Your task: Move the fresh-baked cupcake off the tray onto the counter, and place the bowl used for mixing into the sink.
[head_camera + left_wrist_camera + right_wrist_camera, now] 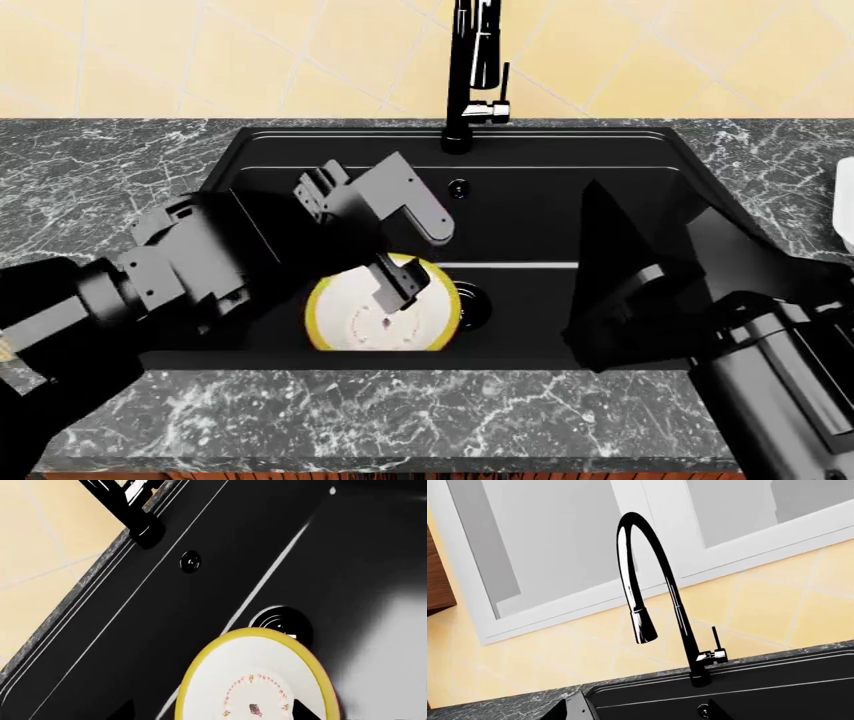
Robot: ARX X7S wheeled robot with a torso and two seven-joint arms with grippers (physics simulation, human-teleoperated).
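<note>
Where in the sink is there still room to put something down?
The matte black rectangular sink is bare along the back, below the tall black faucet. It is crowded at the front, where the yellow-rimmed round bowl lies beside the round drain under the left end effector.

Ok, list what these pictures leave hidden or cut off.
- Cupcake: in no view.
- Tray: only a white sliver at the head view's right edge; the rest is cut off.
- Bowl: in the head view the left gripper covers part of it; the left wrist view cuts off its lower part.
- Right gripper: the head view shows only the dark arm; open or shut cannot be told.
- Faucet: its top is cut off in the head view.
</note>
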